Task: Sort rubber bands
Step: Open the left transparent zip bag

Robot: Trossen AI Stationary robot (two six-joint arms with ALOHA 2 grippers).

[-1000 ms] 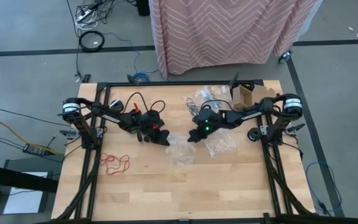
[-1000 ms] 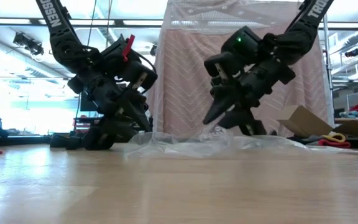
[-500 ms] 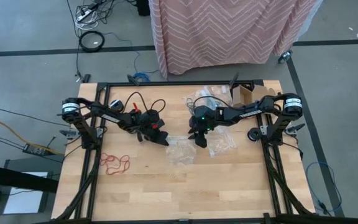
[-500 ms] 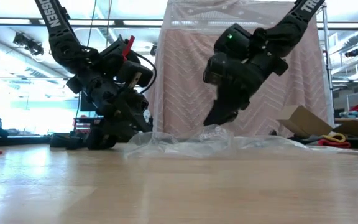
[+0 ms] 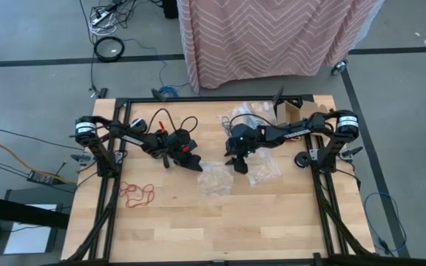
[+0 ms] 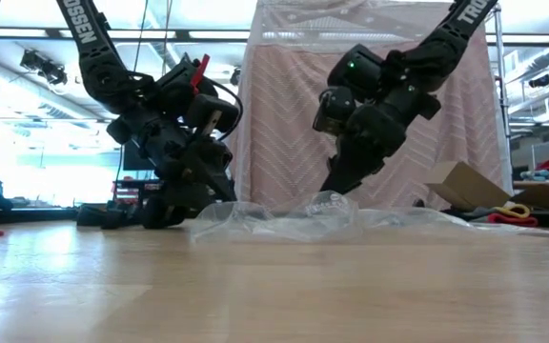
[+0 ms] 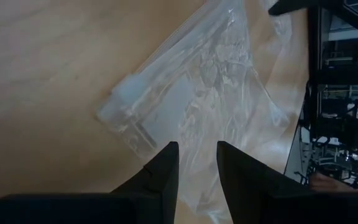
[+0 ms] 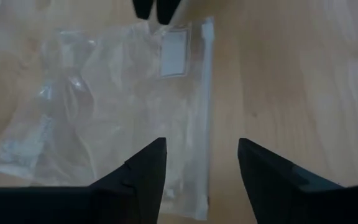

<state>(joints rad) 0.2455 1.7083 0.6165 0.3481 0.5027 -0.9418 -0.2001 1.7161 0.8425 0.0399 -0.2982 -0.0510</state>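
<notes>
A cluster of red rubber bands (image 5: 137,193) lies on the wooden table, near the left side. A clear plastic bag (image 5: 214,179) with a white label (image 8: 174,45) lies flat at the table's middle. My left gripper (image 7: 196,149) slants down at the bag's left edge, open with a narrow gap; the bag (image 7: 210,93) shows beyond the fingertips. My right gripper (image 8: 202,152) slants down over the bag's right side, partly open, nothing between its fingers. In the high view the left gripper (image 5: 196,165) and right gripper (image 5: 241,167) face each other across the bag.
A second clear bag (image 5: 263,170) lies just right of the first. More crinkled bags (image 5: 242,114) and a small cardboard box (image 5: 291,112) sit at the far edge. Black cables (image 5: 170,118) loop behind the left arm. The near half of the table (image 5: 220,229) is bare wood.
My right gripper has rolled about its own axis, so its fingers now point down at the bag, and its fingers have opened wider. It has shifted slightly toward the bag. My left gripper has rolled a little in place. The bag has stayed where it was.
</notes>
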